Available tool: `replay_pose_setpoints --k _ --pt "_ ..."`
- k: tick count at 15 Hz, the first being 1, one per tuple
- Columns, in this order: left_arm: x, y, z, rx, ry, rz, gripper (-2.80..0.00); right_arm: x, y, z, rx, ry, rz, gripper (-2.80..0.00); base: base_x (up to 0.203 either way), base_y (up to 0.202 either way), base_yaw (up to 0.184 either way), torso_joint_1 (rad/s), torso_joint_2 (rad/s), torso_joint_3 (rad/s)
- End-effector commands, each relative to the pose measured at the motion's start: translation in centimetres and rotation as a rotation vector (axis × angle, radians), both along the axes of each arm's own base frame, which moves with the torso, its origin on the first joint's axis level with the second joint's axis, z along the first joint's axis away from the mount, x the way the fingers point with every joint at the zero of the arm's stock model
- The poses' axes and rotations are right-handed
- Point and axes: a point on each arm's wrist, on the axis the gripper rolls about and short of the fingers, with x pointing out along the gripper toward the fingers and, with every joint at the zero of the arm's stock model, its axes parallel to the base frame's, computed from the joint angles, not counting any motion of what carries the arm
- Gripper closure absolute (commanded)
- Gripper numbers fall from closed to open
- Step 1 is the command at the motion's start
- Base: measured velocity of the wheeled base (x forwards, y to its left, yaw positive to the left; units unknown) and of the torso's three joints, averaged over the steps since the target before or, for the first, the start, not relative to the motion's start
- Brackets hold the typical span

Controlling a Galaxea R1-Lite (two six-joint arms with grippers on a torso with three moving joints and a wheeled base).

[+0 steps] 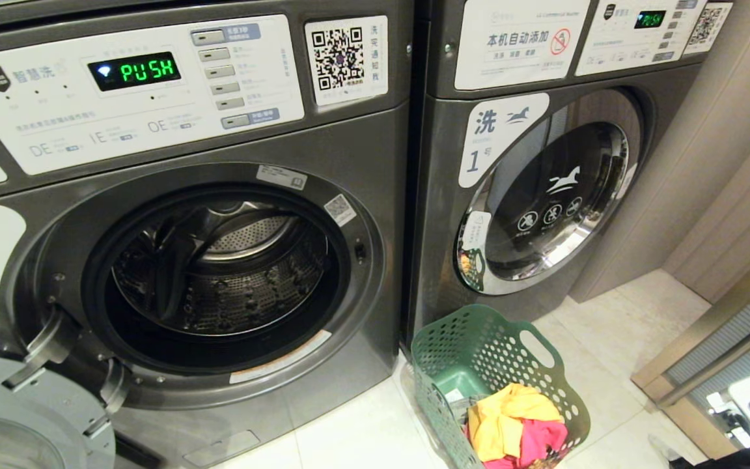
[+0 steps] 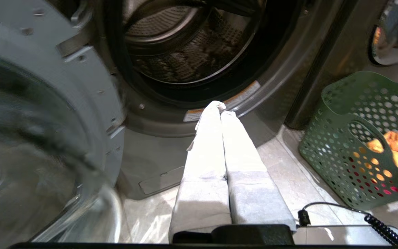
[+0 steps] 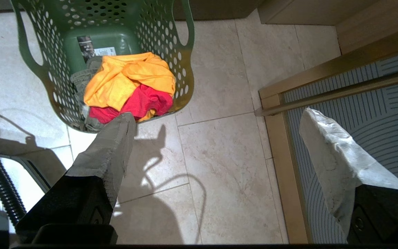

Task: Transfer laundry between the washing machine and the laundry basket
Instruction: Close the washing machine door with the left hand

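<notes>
Right gripper (image 3: pixel 216 138), fingers spread wide and empty, hangs above the floor just beside the laundry basket (image 3: pixel 185 69), whose heap of laundry (image 3: pixel 130 86) lies ahead past 1 fingertip, far nearer than the shut, parked left gripper (image 2: pixel 221 110) facing the washing machine (image 1: pixel 219 273).

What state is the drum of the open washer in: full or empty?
Empty as far as visible: the drum shows only bare perforated metal, and the clothes lie in the basket.
</notes>
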Motion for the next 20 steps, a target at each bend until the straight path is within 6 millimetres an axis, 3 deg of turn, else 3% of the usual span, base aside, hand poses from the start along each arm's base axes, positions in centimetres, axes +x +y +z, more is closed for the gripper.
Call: replay_pose_setpoints --k 1,17,20 --pt "0.0 0.0 0.0 0.0 0.0 0.001 0.0 0.03 0.02 -0.05 -0.005 0.001 0.0 -2.8 -0.004 0.005 0.087 0.002 0.01 0.007" --pt "0.0 0.0 0.0 0.0 0.0 0.001 0.0 -0.2 -0.09 -0.29 -0.006 0.005 0.001 -2.8 0.001 -0.007 0.171 0.002 0.0 0.004" --pt "0.0 0.0 0.0 -0.001 0.0 0.001 0.0 -0.45 -0.22 -0.36 -0.003 0.002 0.002 -2.8 0.001 -0.003 0.07 0.002 0.0 0.003"
